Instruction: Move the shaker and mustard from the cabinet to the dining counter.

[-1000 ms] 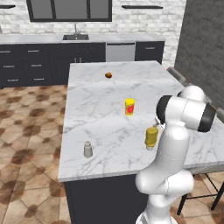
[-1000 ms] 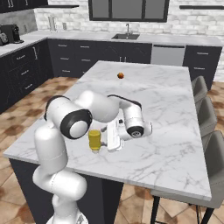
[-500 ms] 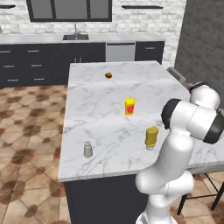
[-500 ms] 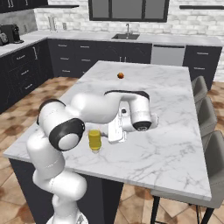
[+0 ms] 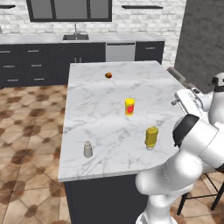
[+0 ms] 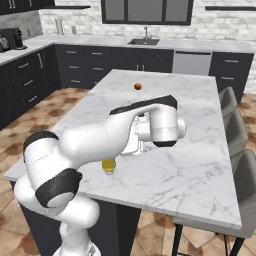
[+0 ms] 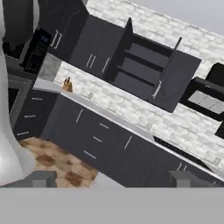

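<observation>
From the left base view, you have the shaker upright near the front left edge of the dining counter, and the mustard upright further right, well apart from it. Both stand alone. I'd judge the shaker light, stiff and smooth, best pinched across its straight body below the rounded top. The mustard bottle looks light and slightly yielding, so take it mid-body rather than at the cap. A bright yellow cylinder stands beyond the mustard and a small brown round thing sits near the far end.

From the right base view, your arm crosses over the marble and hides most of the mustard, which shows just under the forearm.

From the hand view, the cabinet on the far wall stands with both doors swung out and its shelves look bare. Your gripper is released, fingertips spread wide and holding nothing.
</observation>
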